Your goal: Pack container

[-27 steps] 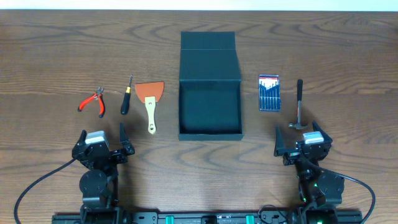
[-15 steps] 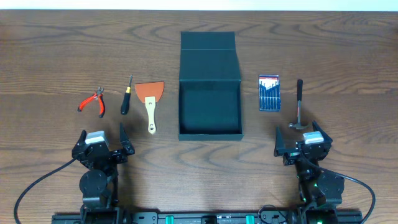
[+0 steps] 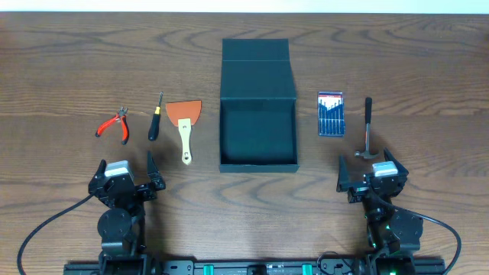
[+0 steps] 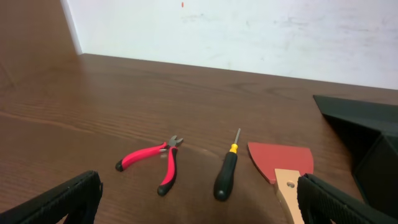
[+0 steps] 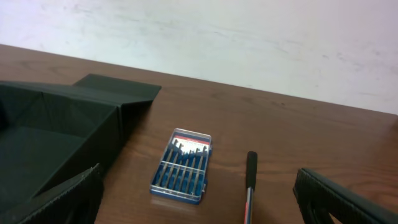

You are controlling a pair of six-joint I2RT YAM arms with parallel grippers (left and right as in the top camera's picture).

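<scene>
Nothing has moved; only overhead shows the container (image 3: 257, 137) whole.

Light is even and diffuse, falling from above; the wooden surface (image 3: 69, 61) is bright throughout, with only thin, soft shadows on it. Inside, the container (image 3: 258, 134) reads as a flat dark mass (its matte walls give almost no detail). In both wrist views the white wall (image 4: 249, 31) looks pale and slightly washed out, and the pincer fingers (image 4: 62, 200) at the lower corners are dark and soft-focused. The overhead view is sharp.
</scene>
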